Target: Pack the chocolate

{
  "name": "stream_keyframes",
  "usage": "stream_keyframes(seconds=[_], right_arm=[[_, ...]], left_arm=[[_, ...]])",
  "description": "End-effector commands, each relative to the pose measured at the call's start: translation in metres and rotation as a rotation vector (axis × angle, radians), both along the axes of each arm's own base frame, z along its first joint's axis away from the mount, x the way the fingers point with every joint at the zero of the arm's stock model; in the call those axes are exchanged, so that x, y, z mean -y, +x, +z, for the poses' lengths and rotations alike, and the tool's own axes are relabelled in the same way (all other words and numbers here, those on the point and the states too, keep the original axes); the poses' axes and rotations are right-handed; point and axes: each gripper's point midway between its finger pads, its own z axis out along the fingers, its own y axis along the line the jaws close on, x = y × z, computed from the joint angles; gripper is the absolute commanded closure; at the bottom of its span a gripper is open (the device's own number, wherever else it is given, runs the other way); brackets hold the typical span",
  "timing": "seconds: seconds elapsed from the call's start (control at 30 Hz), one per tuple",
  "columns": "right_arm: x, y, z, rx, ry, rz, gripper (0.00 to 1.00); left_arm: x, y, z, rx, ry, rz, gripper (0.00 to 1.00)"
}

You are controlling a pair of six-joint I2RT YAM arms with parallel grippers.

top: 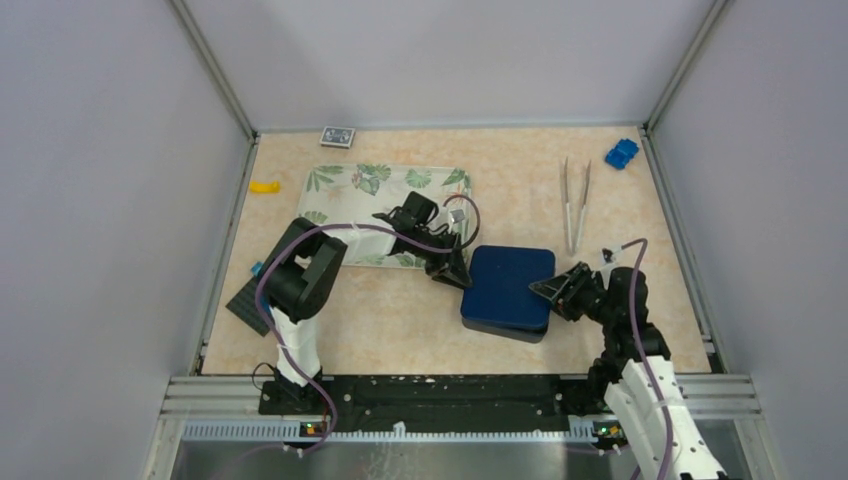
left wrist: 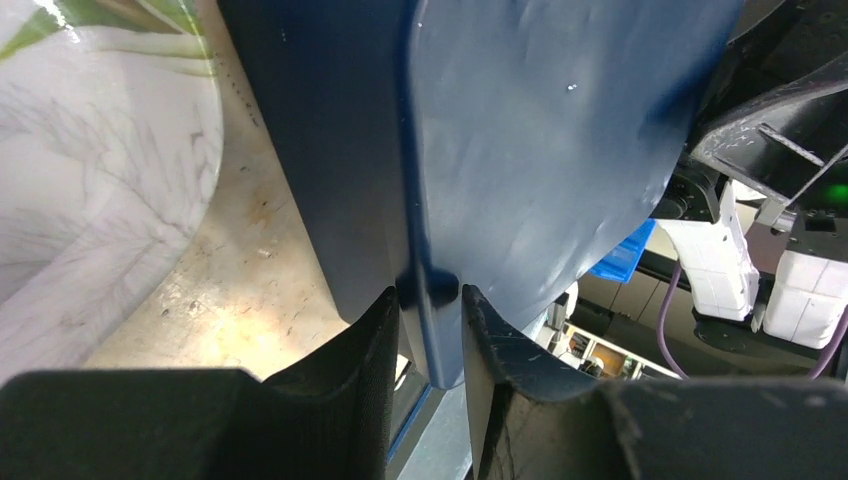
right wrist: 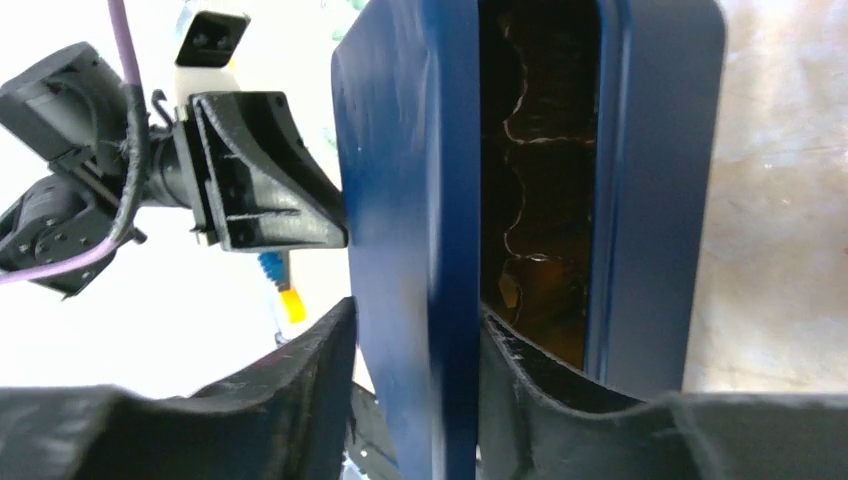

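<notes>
A dark blue box lid (top: 510, 285) lies over its base in the middle of the table. My left gripper (top: 462, 280) is shut on the lid's left edge; the left wrist view shows its jaws (left wrist: 430, 295) pinching the lid's rim (left wrist: 540, 150). My right gripper (top: 540, 288) is opening at the lid's right edge (right wrist: 400, 150), with its jaws (right wrist: 417, 310) around the rim. The right wrist view shows a gap between the lid and the base (right wrist: 660, 180), with a brown scalloped insert (right wrist: 535, 180) inside. I cannot make out single chocolate pieces.
A leaf-patterned tray (top: 390, 190) lies behind the left gripper. Tweezers (top: 575, 205) lie at the back right and a blue block (top: 621, 153) sits in the far right corner. A yellow block (top: 264, 186), a small card pack (top: 337, 136) and a dark gridded piece (top: 243, 300) are on the left.
</notes>
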Motion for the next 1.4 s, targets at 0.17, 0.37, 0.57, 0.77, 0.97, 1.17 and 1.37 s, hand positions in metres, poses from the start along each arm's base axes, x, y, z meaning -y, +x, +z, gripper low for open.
stream_keyframes(seconds=[0.17, 0.37, 0.57, 0.77, 0.97, 1.17, 1.37], right_arm=[[0.035, 0.005, 0.028, 0.009, -0.239, -0.095, 0.36], [0.056, -0.001, 0.027, -0.062, -0.351, -0.157, 0.33], [0.071, -0.004, 0.019, -0.107, -0.432, -0.195, 0.33], [0.068, 0.004, 0.004, -0.138, -0.428, -0.173, 0.35], [0.061, 0.009, -0.022, -0.177, -0.407, -0.135, 0.48], [0.062, 0.005, -0.039, -0.217, -0.418, -0.122, 0.79], [0.065, 0.003, -0.044, -0.236, -0.439, -0.127, 0.84]], left_arm=[[0.017, 0.008, 0.013, 0.059, -0.036, -0.028, 0.66], [0.023, 0.008, 0.013, 0.067, -0.036, -0.048, 0.68], [0.026, 0.005, 0.011, 0.074, -0.021, -0.073, 0.68], [0.028, 0.003, 0.012, 0.08, -0.018, -0.077, 0.68], [0.029, 0.004, 0.013, 0.081, -0.017, -0.077, 0.68], [0.029, 0.005, 0.013, 0.089, -0.007, -0.077, 0.68], [0.028, 0.009, 0.015, 0.108, 0.01, -0.073, 0.66]])
